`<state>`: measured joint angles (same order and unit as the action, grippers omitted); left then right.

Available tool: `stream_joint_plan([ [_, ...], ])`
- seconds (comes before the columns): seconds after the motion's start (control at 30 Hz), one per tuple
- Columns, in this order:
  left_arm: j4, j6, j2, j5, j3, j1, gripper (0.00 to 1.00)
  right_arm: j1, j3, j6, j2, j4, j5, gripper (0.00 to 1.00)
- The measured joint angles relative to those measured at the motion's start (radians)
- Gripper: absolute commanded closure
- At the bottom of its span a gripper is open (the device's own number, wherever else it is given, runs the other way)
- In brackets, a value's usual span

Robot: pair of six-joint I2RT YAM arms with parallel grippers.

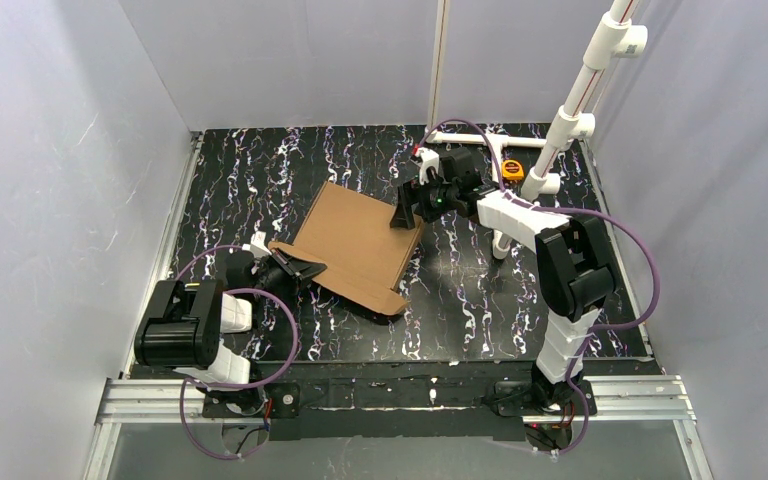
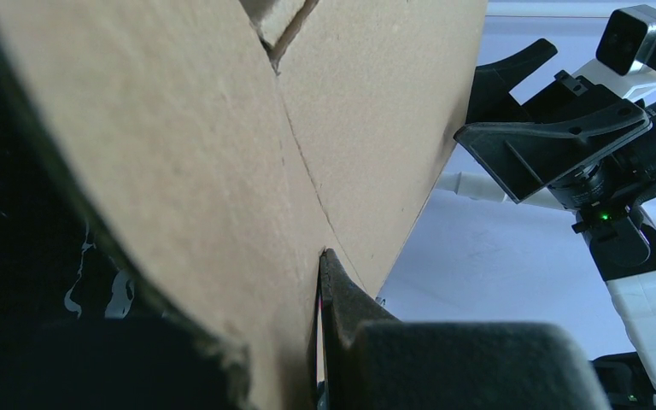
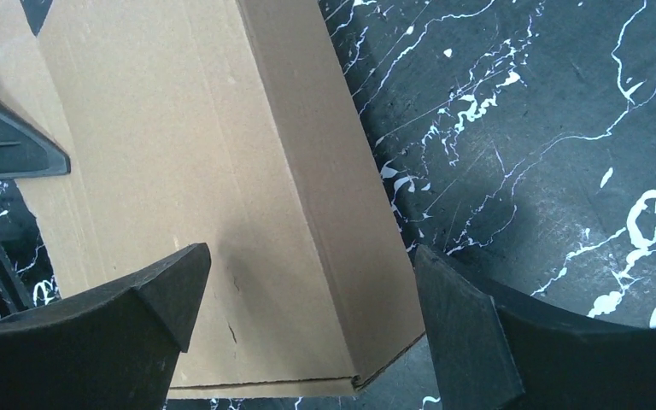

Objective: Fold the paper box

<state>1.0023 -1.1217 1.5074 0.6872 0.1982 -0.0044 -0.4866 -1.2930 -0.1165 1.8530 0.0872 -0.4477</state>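
Top external: paper box (image 1: 355, 240) sits mid-surface (image 1: 520, 300), left jaws clamped on its near-left corner, right jaws wide open above its far-right edge. Risk: with one pinch only, the sheet may pivot or slip if right jaws push off-crease.

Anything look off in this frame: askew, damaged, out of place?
Nothing damaged or spilled. The paper box lies skewed on the table, its near-left corner pinched in the left gripper; the right gripper hangs open over its far right corner. A tape measure sits by the white pipes at the back.
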Motion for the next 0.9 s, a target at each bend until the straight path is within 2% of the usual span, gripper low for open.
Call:
stream_joint_plan([
  [0.6,-0.015,0.011,-0.006,0.015,0.000,0.019,1.00,0.010,0.015,-0.080,0.039,-0.054,-0.089,0.02],
  [0.9,-0.011,0.014,-0.013,0.026,-0.012,0.029,1.00,0.008,0.046,-0.090,0.039,-0.081,-0.086,0.02],
])
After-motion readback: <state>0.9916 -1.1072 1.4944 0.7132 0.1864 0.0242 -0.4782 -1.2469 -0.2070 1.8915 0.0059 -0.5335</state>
